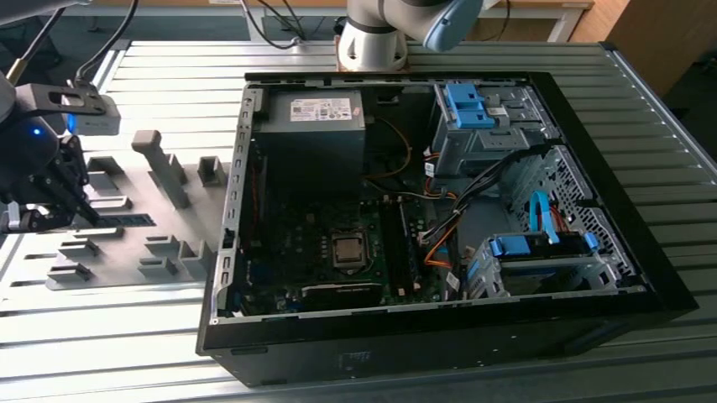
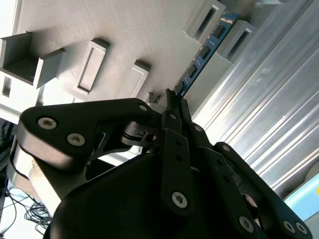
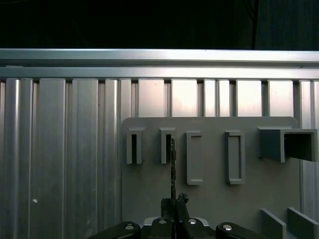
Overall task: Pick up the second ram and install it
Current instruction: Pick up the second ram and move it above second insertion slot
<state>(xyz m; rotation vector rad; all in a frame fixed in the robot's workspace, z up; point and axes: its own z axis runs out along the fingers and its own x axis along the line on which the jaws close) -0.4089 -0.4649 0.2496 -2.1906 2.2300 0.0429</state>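
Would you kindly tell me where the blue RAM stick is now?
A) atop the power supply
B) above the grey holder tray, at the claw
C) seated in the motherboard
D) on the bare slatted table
B: the second ram is held above the grey holder tray, the claw shut on its end.
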